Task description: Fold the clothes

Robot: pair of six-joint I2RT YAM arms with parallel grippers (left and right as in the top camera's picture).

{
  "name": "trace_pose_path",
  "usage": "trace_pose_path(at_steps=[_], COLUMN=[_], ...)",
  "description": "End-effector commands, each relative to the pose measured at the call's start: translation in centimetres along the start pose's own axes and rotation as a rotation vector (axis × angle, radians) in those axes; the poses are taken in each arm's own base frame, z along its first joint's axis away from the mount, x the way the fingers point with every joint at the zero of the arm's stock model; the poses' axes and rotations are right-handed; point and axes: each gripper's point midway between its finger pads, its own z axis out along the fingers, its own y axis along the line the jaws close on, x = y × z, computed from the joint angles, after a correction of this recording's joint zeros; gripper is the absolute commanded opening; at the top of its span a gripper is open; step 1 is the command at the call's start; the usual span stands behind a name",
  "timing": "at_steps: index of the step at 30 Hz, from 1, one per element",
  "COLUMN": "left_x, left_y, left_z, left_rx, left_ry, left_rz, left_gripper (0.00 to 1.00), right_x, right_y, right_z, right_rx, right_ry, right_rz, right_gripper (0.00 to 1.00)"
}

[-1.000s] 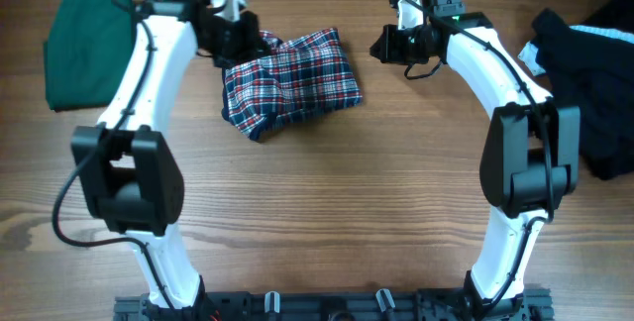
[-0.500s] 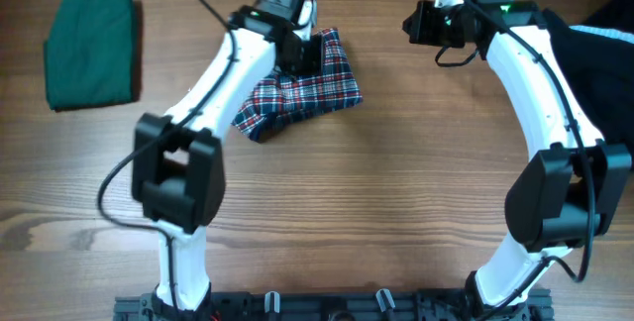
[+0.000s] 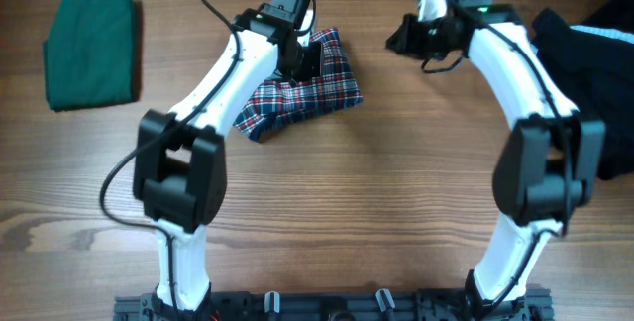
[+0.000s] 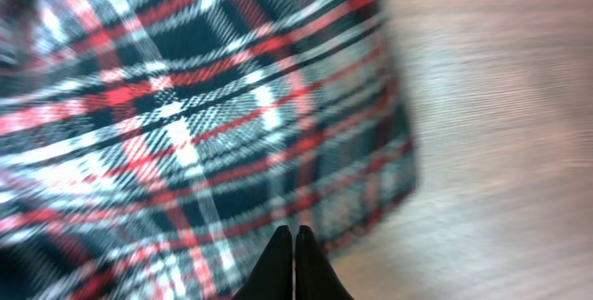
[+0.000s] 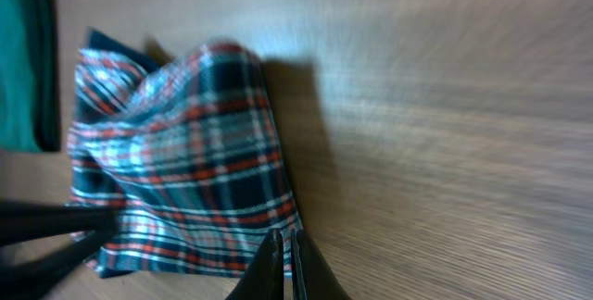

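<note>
My left hand (image 3: 300, 58), pinched shut on nothing, hangs over the plaid dress (image 3: 307, 98) near its far edge; my right hand (image 3: 406, 39), shut and empty too, sits off to the dress's right, farther away. The dress lies bunched on the desk (image 3: 376, 202), long axis lower-left to upper-right in the overhead view. Only that view shows the black garments (image 3: 594, 83)

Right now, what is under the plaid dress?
The plaid dress lies bunched on the wooden table; only tabletop shows around its edges. Anything beneath its folds is covered.
</note>
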Motion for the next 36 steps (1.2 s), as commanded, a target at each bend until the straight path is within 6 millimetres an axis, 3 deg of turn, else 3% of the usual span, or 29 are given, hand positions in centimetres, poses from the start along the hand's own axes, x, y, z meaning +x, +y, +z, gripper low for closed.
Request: trace_pose_path(at_steps=[1, 6, 15, 22, 28, 32, 36], left_x=[-1.7, -2.3, -2.5, -2.8, -3.1, -3.1, -3.4], left_y=[-1.6, -2.1, -1.7, -1.0, -0.3, -0.1, 0.7], left_z=[-5.1, -7.4, -7.6, -7.7, -7.8, -7.9, -8.0], left_rx=[0.043, 0.058, 0.036, 0.022, 0.017, 0.014, -0.002], left_ry=[-0.112, -0.160, -0.174, -0.181, -0.185, -0.186, -0.194], left_rz=[0.022, 0.031, 0.029, 0.017, 0.004, 0.000, -0.013], left_gripper=[0.04, 0.04, 0.04, 0.04, 0.04, 0.04, 0.04], right_x=[1.8, 2.9, 2.7, 4.6, 5.9, 8.0, 11.6], right_y=[1.4, 2.4, 1.3, -0.5, 0.2, 0.7, 1.9], right_z=[2.6, 3.9, 5.6, 8.3, 9.0, 9.1, 8.9], right_rx=[-0.078, -0.088, -0.014, -0.002, 0.002, 0.017, 0.037], right_ry=[0.078, 0.116, 0.095, 0.164, 0.208, 0.281, 0.409], right_rz=[0.021, 0.025, 0.052, 0.094, 0.088, 0.096, 0.081], right_gripper=[0.04, 0.04, 0.04, 0.04, 0.05, 0.04, 0.04])
